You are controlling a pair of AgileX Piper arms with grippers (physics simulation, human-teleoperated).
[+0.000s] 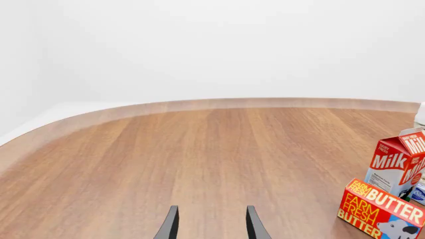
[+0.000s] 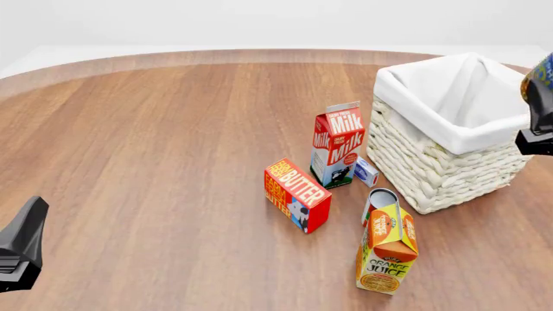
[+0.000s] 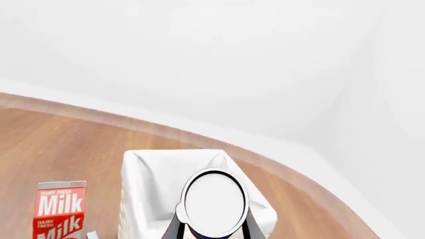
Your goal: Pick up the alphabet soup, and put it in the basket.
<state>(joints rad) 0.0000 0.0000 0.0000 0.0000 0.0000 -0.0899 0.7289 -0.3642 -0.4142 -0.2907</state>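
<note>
My right gripper (image 2: 537,107) is shut on the alphabet soup (image 2: 539,76), a can with a blue and yellow label, at the front view's right edge. It holds the can in the air by the right rim of the basket (image 2: 432,165). In the right wrist view the can's pale flat top (image 3: 214,201) sits between the dark fingers (image 3: 174,226), with the white-lined basket (image 3: 149,184) below it. My left gripper (image 1: 211,226) is open and empty, low over the bare wood at the front left (image 2: 22,249).
Left of the basket stand a milk carton (image 2: 338,146), a butter box (image 2: 296,194), a small blue-white box (image 2: 366,172), an orange juice carton (image 2: 386,249) and a reddish-white can (image 2: 379,197) behind it. The left wrist view shows the milk carton (image 1: 398,164) and the butter box (image 1: 381,209).
</note>
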